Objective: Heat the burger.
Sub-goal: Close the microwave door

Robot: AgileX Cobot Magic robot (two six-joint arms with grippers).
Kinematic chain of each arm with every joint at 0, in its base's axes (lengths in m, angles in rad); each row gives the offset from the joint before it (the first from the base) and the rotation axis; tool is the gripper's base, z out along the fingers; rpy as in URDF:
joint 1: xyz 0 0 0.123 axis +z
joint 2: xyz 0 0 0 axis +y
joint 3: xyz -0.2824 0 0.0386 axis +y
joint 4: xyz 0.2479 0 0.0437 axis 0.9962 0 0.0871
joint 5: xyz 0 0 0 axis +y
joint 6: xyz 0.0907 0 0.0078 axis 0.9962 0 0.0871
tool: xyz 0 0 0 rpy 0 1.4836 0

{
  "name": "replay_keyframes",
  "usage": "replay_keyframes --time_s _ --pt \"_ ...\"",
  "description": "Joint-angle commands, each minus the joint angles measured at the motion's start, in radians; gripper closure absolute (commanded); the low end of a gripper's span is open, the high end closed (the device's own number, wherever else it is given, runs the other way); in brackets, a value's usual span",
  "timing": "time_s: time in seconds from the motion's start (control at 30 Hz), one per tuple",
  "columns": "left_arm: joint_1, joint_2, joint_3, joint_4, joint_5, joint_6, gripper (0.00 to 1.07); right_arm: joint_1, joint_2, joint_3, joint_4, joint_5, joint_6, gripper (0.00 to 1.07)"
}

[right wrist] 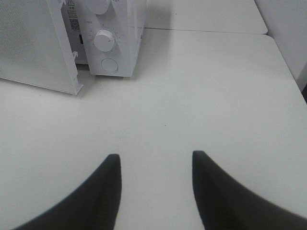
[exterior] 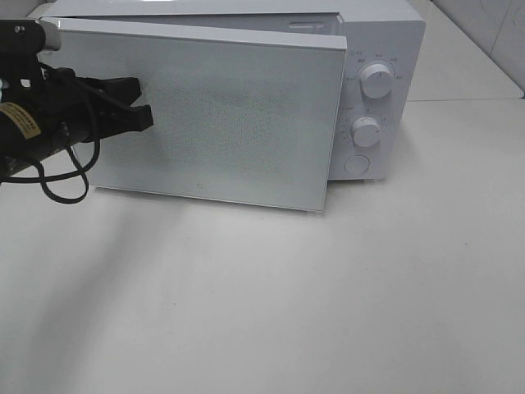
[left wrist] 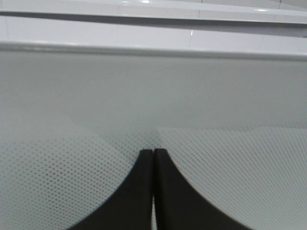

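A white microwave (exterior: 381,41) stands at the back of the table, its door (exterior: 221,115) swung partly open toward the front. My left gripper (exterior: 146,103) is shut and empty, its black tips against the door's dotted front panel near its left side. The left wrist view shows the closed fingertips (left wrist: 146,163) right at the door's face (left wrist: 153,91). Well to the right of the oven, above bare table, my right gripper (right wrist: 155,154) is open and holds nothing. It sees the microwave (right wrist: 122,38) and the door's free edge (right wrist: 72,72) from a distance. The burger is out of view.
Two round knobs (exterior: 376,80) (exterior: 366,131) and a round button (exterior: 356,164) sit on the microwave's control panel. The white table (exterior: 287,304) spreads in front of and to the right of it. A tiled wall (exterior: 492,33) rises at the back right.
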Motion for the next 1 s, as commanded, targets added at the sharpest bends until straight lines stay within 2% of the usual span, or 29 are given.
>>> replay_keyframes --time_s 0.03,0.13,0.2,0.33,0.37,0.57,0.97,1.0 --pt "-0.035 0.026 -0.023 -0.044 0.003 0.019 1.07 -0.002 -0.025 -0.001 0.003 -0.006 -0.010 0.59" --pt "-0.040 0.035 -0.028 -0.052 0.008 0.024 1.07 -0.002 -0.025 -0.001 0.003 -0.006 -0.010 0.59" --pt "-0.069 0.059 -0.053 -0.111 0.030 0.043 1.07 -0.002 -0.025 -0.001 0.003 -0.006 -0.010 0.59" --pt "-0.083 0.071 -0.070 -0.159 0.028 0.052 1.07 -0.002 -0.025 -0.001 0.003 -0.006 -0.010 0.59" --pt "-0.095 0.084 -0.085 -0.205 0.026 0.071 1.07 -0.002 -0.025 -0.001 0.003 -0.006 -0.010 0.59" --pt "-0.130 0.120 -0.124 -0.297 0.026 0.122 1.07 -0.002 -0.025 -0.001 0.003 -0.006 -0.010 0.59" --pt "-0.174 0.143 -0.162 -0.355 0.023 0.139 1.07 -0.002 -0.025 -0.001 0.003 -0.006 -0.009 0.59" --pt "-0.179 0.143 -0.162 -0.382 0.023 0.155 1.07 -0.002 -0.025 -0.001 0.003 -0.006 -0.009 0.59"
